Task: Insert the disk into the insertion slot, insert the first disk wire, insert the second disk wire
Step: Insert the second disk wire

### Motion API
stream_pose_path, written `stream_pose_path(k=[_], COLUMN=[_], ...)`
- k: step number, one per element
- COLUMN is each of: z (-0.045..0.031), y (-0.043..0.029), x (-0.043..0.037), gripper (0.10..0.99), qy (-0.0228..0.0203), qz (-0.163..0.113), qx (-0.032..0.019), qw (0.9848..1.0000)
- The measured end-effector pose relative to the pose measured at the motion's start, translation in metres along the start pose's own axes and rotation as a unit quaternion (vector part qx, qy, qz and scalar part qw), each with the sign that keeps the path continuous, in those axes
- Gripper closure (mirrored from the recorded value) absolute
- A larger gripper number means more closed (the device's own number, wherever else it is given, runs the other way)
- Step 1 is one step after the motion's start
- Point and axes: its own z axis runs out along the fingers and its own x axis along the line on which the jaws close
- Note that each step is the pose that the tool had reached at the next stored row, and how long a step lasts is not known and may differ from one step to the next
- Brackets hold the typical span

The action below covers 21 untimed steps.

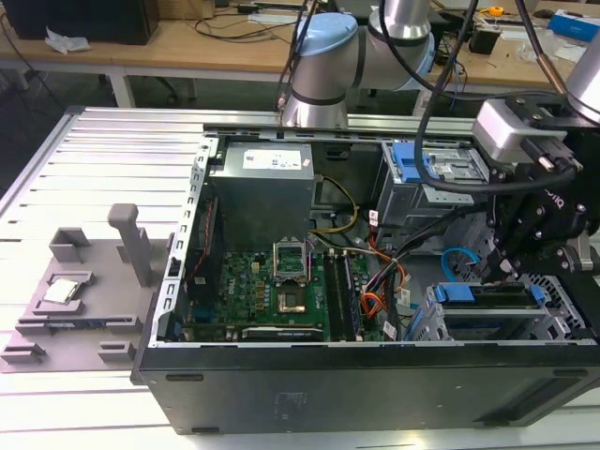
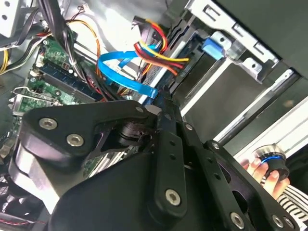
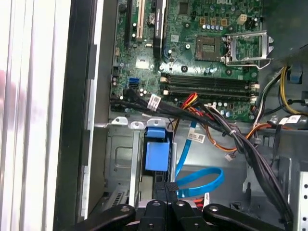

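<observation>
Disk [image 1: 487,292] seated in insertion slot [image 1: 553,323], blue carrier edges showing

Board [image 1: 272,291] green, case [image 1: 375,384] black. Disk [image 1: 487,295] carrier bright blue; slot [image 1: 553,323] silver-grey, perforated. Flat cable [image 3: 199,180] light blue; wire bundle [image 2: 154,50] red, yellow, orange. Power supply [image 1: 262,192] grey, white sticker. Worktop [image 1: 103,159] ribbed silver. Gripper [image 1: 525,234] black.

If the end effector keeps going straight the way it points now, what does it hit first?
Probably the back edge of the disk sitting in the insertion slot; the end effector points at it beside the blue data cable. Depth is unclear.
</observation>
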Motion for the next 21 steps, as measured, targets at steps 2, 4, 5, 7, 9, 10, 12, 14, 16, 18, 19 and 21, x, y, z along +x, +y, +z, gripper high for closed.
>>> stream_pose_path(k=[2,4,5,7,9,10,12,14,16,18,19,21], z=[0.0008,0.0015,0.0018,0.0026,0.0042,0.0047,0.0052,0.0061,0.0068,0.0076,0.0078,0.0088], y=[-0.0024,-0.0024,-0.0024,-0.0031,-0.0044,-0.005,-0.0059,-0.0065,-0.0067,-0.0067,-0.0067,-0.0067], x=[0.0017,0.003,0.0037,0.0049,0.0051,0.0051,0.0051,0.0051,0.0051,0.0051,0.0053,0.0054], gripper=[0.98,0.98,0.98,0.98,0.98,0.98,0.98,0.98,0.98,0.98,0.98,0.98], qy=[-0.0001,-0.0004,-0.0005,-0.0007,-0.0012,-0.0014,-0.0018,-0.0022,-0.0028,-0.0032,-0.0032,-0.0031], qz=[0.002,0.007,0.011,0.015,0.027,0.032,0.039,0.051,0.058,0.068,0.068,0.068], qx=[-0.0002,-0.0003,-0.0003,-0.0004,-0.0007,-0.0008,-0.001,-0.0013,-0.0014,-0.0016,-0.0016,-0.0016], qw=[1.0,1.0,0.9999,0.9999,0.9996,0.9995,0.9992,0.9987,0.9983,0.9977,0.9977,0.9977])
